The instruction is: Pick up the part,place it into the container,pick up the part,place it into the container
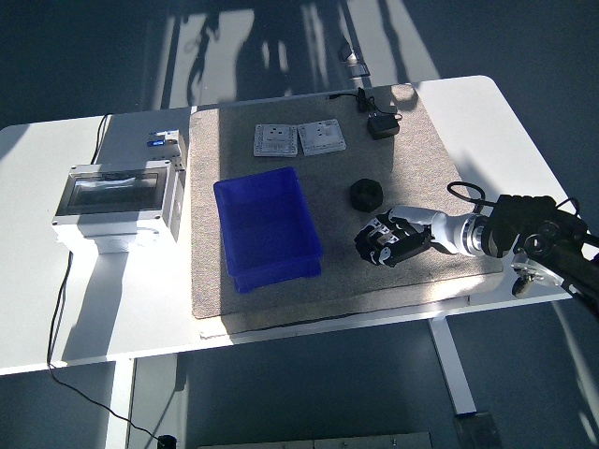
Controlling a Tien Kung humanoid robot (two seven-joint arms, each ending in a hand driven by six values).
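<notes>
- The part (367, 195), a small black hexagonal piece, sits bare on the brown mat (421, 140), a little right of the mat's centre, with nothing touching it.
- At its 9 o'clock, near but apart, stands the blue container (269, 227), a rectangular bin seen from above; nothing shows inside.
- At the part's 6 o'clock, just beside it, is the right hand (386, 240). Its black-and-white fingers (376, 234) are curled loosely toward the mat. Whether they grip anything cannot be told from this view.
- The right arm (524, 234) comes in from 3 o'clock, low over the mat's right edge.
- At the part's 11 o'clock, well apart, two grey switch plates (299, 139) lie side by side near the mat's far edge.
- At its 12 o'clock, a black power adapter (381, 124) with its cord lies by the far edge.
- Far toward 9 o'clock, off the mat on the white table (37, 281), sits a grey enclosure box (117, 201) with a clear lid.
</notes>
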